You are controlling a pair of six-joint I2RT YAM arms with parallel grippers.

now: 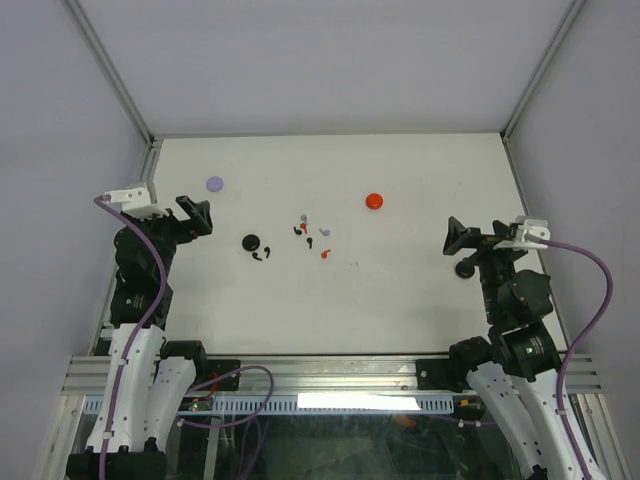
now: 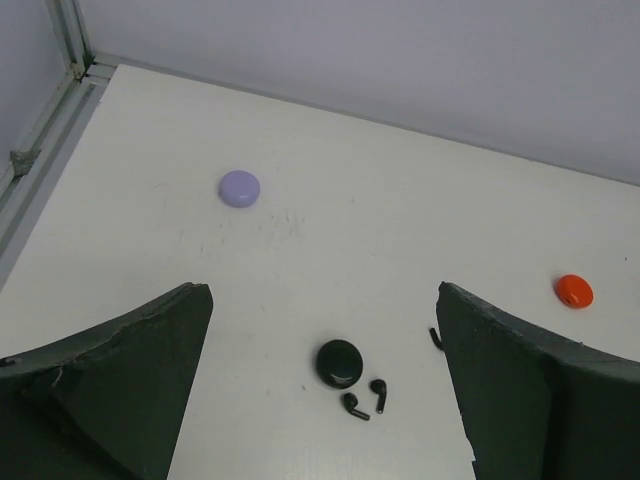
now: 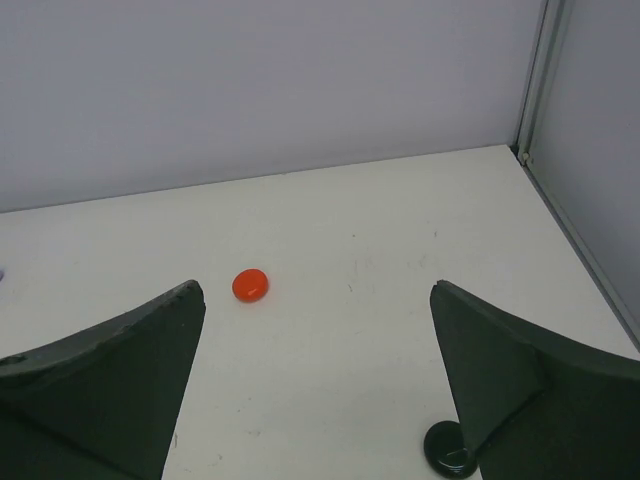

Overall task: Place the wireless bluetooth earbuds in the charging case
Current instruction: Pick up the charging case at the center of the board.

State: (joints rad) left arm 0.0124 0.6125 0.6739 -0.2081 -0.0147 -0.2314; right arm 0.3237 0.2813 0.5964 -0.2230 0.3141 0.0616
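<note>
not begun, it seems: earbuds [image 1: 310,235] lie loose at mid-frame, none in the black case [image 1: 251,242] to their left; left gripper [image 1: 200,216] and right gripper [image 1: 454,238] are spread wide, empty.

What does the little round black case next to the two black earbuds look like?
The little round black case is a smooth, shiny disc, like glossy plastic, with a soft highlight on top. It looks shut, and no open lid shows. It lies flat on the white table, left of the middle. Two tiny black stemmed earbuds lie just beside it on its near side, and a thin gap seems to separate them from it. Nothing else touches it.
</note>
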